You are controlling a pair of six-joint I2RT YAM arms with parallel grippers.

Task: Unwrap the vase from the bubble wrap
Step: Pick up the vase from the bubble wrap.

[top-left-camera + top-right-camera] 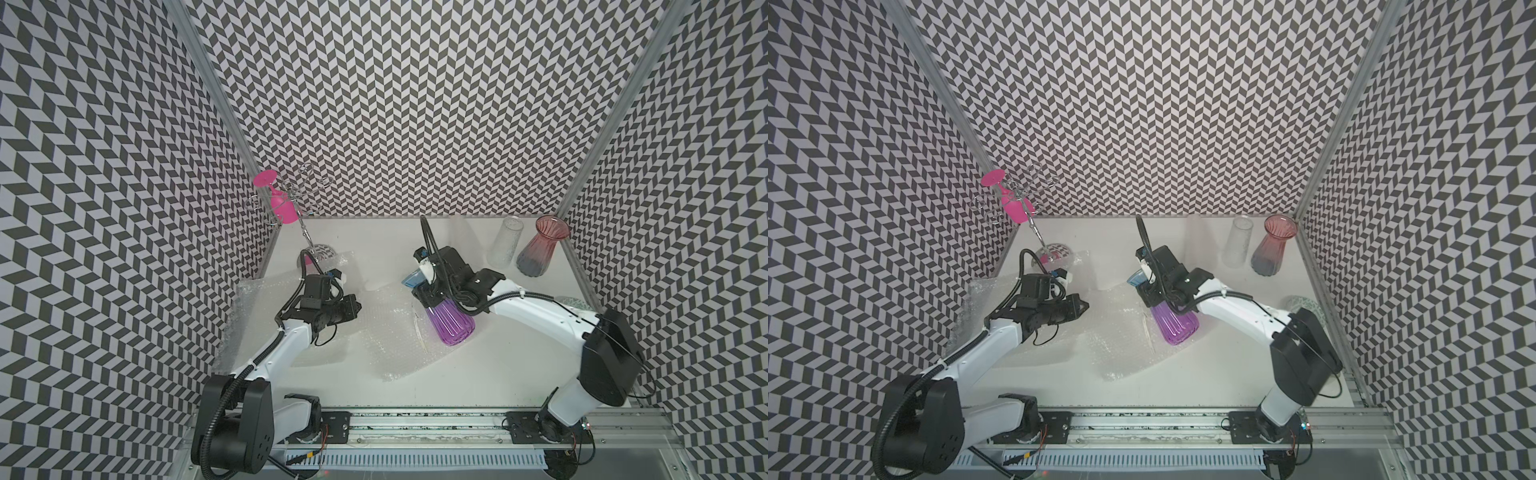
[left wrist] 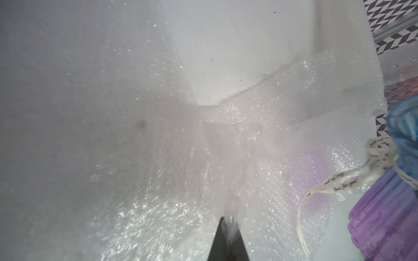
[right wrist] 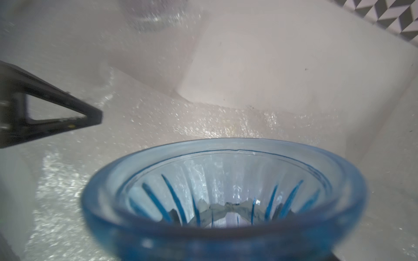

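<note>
Left wrist view shows the left tool (image 2: 227, 222) closed, its dark tips pinching a fold of clear, crinkly bubble wrap (image 2: 158, 180) that fans out glossy over the white table (image 2: 237, 45). At the edge of that view stands the ribbed purple glass vase with a blue neck and rim (image 2: 384, 214), bare of wrap, with a cream printed ribbon (image 2: 328, 187) tied at its neck.

In both top views the pinched sheet spreads across the middle of the table, from the left tool (image 1: 357, 307) to just beside the vase (image 1: 451, 326). A second sheet of bubble wrap (image 1: 253, 316) lies under the left arm by the left wall. The right tool (image 1: 424, 291) is clamped around the vase's neck. The vase is tilted, rim toward the back wall and base toward the front. Whether the base touches the table cannot be told.

Right wrist view looks straight into the blue rim, with the wrap behind it.

Near the back right corner stand a clear glass tumbler-shaped vase (image 1: 505, 245) and a red fluted glass vase (image 1: 540, 249), well apart from both tools.
</note>
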